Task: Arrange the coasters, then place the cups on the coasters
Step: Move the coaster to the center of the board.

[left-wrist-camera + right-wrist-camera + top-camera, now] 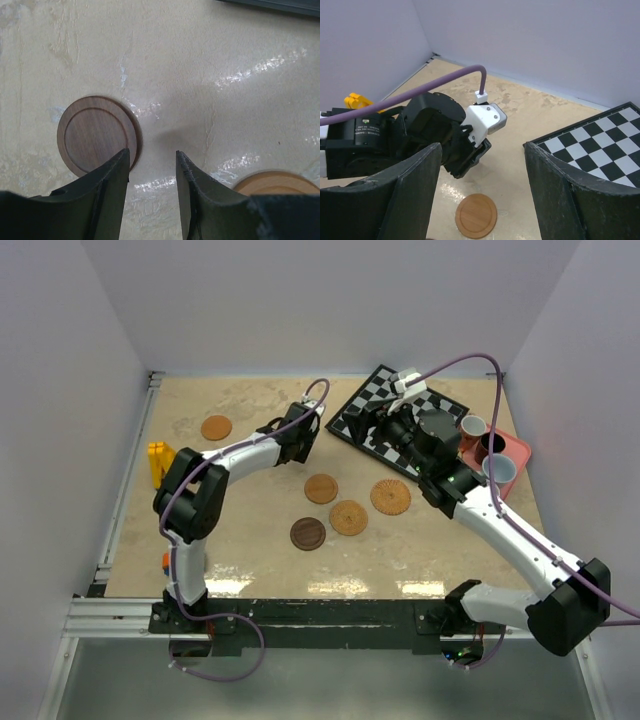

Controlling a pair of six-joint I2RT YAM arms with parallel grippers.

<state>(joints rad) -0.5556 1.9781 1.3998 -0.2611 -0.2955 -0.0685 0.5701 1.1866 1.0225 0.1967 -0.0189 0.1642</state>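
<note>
A dark brown coaster (95, 135) lies on the table under my left gripper (152, 155). Its jaws stand apart with only bare table between them, and the left fingertip (117, 167) overlaps the coaster's right edge. In the top view the left gripper (308, 428) hides that coaster. A plain tan coaster (321, 488), two patterned ones (349, 517) (390, 497), a dark brown one (307, 533) and an orange one (216, 427) lie flat. Three cups (492, 443) stand in the pink tray. My right gripper (482, 145) is open and empty over the chessboard edge.
A black-and-white chessboard (400, 405) lies at the back right, with the pink tray (520, 450) beside it. A yellow object (158, 460) stands at the left edge and a small orange thing (165, 560) near the left arm's base. White walls enclose the table.
</note>
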